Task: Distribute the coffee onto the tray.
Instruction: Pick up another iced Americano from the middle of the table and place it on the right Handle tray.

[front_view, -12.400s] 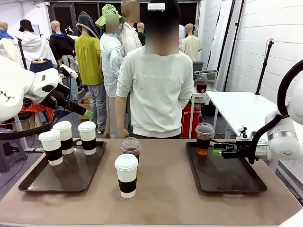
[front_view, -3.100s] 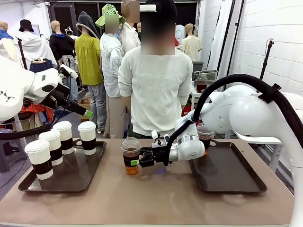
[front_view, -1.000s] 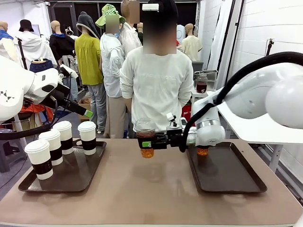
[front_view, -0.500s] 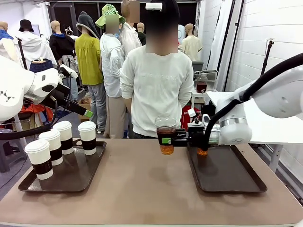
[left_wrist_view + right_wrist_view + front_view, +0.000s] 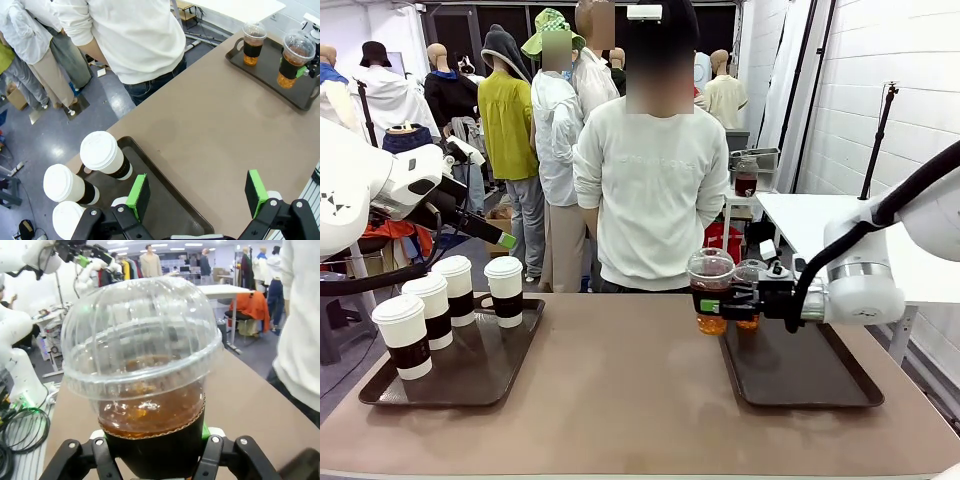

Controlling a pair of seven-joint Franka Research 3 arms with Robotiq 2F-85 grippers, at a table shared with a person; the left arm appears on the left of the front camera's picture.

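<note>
- Brown tabletop (image 5: 620, 400): the right gripper (image 5: 712, 305), jaws clamped on a dome-lidded cup (image 5: 710, 292), has carried it rightward to the right tray (image 5: 800, 375) edge.
- Left gripper (image 5: 197, 192) gapes, holding nothing.
- Placement beside the other iced cup (image 5: 750, 300) likely follows.

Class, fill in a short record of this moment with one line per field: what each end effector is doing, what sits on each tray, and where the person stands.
right end effector: shut on the dome-lidded cup, held above the table at the right tray's left edge
left end effector: open, holding nothing, above the left tray
left tray contents: four white paper cups
right tray contents: one clear cup of brown drink
person: standing at the table's far side
</note>
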